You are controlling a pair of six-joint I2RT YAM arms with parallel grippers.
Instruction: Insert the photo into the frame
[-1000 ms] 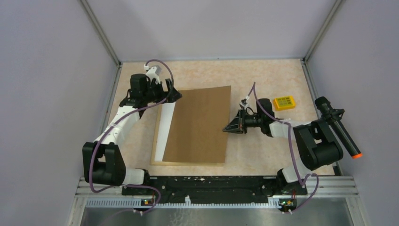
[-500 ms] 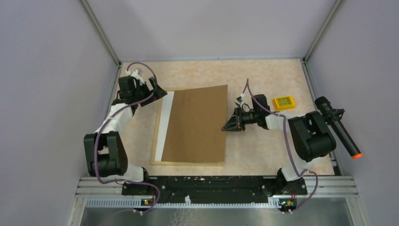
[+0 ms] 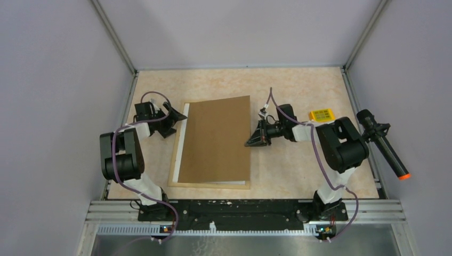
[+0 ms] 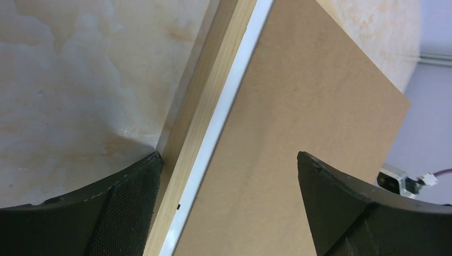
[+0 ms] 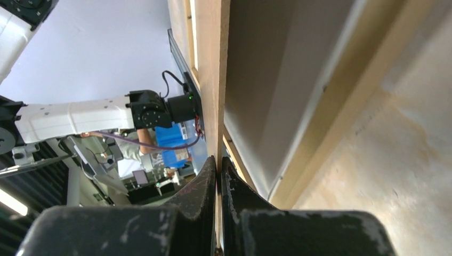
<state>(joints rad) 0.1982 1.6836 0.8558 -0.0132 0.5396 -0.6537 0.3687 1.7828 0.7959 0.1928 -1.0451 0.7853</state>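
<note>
- Beige marbled table (image 3: 298, 165) is lying under everything, with plain lavender walls closing it in.
- The photo is not showing in any view. I am judging that it is already lying inside the frame (image 3: 210, 185), hidden under the brown backing board (image 3: 216, 141), but I cannot confirm that.
- The frame is lying flat, and the board is sitting askew over it. A strip of white mat (image 3: 181, 144) is showing along the frame's left side.
- My right gripper (image 5: 218, 165) is reaching in from the frame's right side, with its fingers pressed together on the board's right edge. In the right wrist view that edge is standing raised off the frame, with a gap beneath it.
- My left gripper (image 4: 229, 197) is hovering at the frame's far left corner with its fingers spread apart. It is holding nothing and straddling the wooden rail and the mat strip.
- I am taking this as the seating step, with the board going down over the print.
- The next move is calling for me to lower the held edge, square the board to the rails so the white strip disappears, and release only once it is lying flat.
- My left gripper is well placed to steady the frame's corner against sliding.
- Further right of the frame, a small yellow box (image 3: 322, 114) and a black rod with an orange tip (image 3: 381, 143) are sitting well apart from the work.
</note>
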